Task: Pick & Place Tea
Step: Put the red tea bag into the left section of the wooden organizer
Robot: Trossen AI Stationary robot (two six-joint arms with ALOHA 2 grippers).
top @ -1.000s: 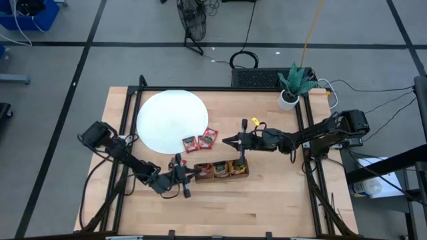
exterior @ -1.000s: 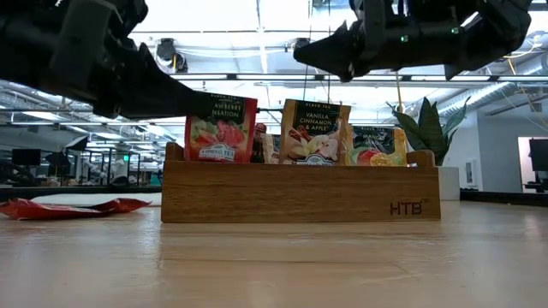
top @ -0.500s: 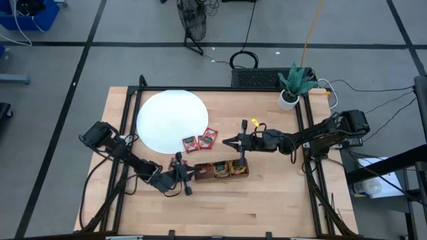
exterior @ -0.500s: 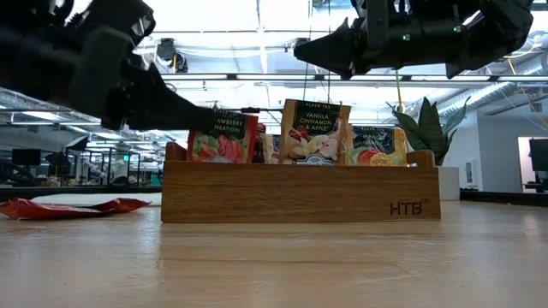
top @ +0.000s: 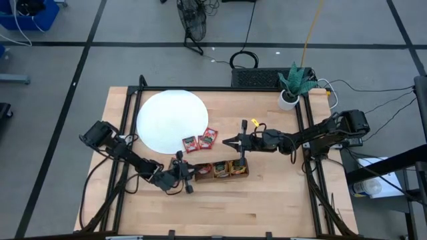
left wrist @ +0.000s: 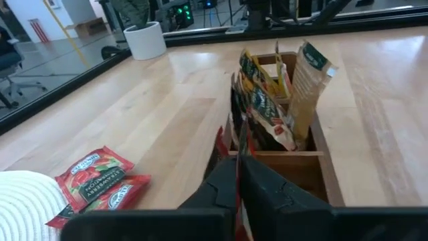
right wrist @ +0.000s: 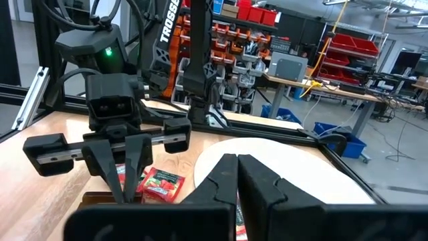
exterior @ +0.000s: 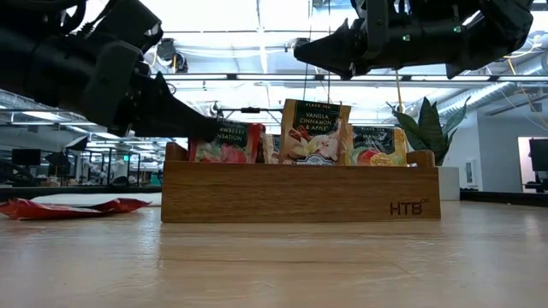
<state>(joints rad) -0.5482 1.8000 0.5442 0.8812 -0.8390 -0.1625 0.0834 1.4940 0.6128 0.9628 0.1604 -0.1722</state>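
The red flat square tea sachet [exterior: 224, 145] stands in the end compartment of the long brown wooden tray [exterior: 300, 192], pinched between the left tool's [top: 187, 175] nearly closed fingers. If these part unevenly, the sachet may lift out or tip adjacent sachets. The right tool [top: 227, 141], fingers together, hovers above the tray on the tabletop [top: 267, 200].
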